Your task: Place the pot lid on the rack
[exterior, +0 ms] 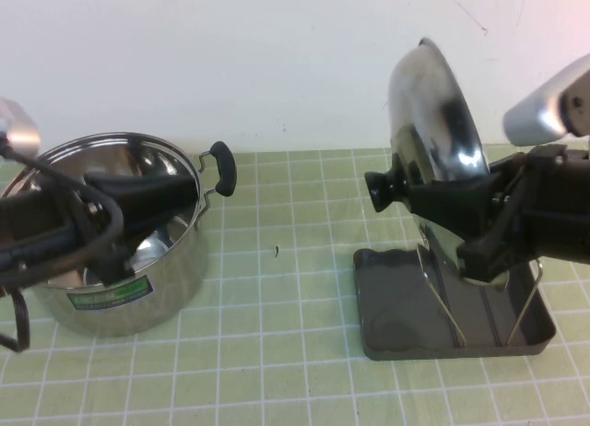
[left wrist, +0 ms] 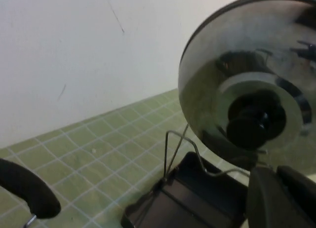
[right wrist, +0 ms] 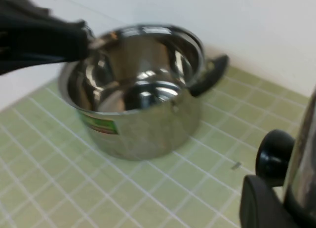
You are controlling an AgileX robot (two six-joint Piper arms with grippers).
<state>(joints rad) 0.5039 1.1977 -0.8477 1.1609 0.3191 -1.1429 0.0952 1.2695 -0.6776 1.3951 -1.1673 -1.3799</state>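
The pot lid (exterior: pixel 433 112) stands on edge in the air, with its black knob (exterior: pixel 381 190) facing left. My right gripper (exterior: pixel 464 214) is shut on the lid's rim and holds it just above the rack (exterior: pixel 396 306), a dark grey tray with wire loops (exterior: pixel 433 274). In the right wrist view one finger (right wrist: pixel 264 203) lies beside the knob (right wrist: pixel 274 151). The left wrist view shows the lid (left wrist: pixel 237 65) above the rack (left wrist: pixel 192 198). My left gripper (exterior: pixel 184 194) hovers shut and empty over the open pot (exterior: pixel 120 260).
The steel pot with black handles and a green label stands at the left, also in the right wrist view (right wrist: pixel 138 99). A white wall runs along the back. A small dark speck (exterior: pixel 276 252) lies on the green tiled mat between pot and rack.
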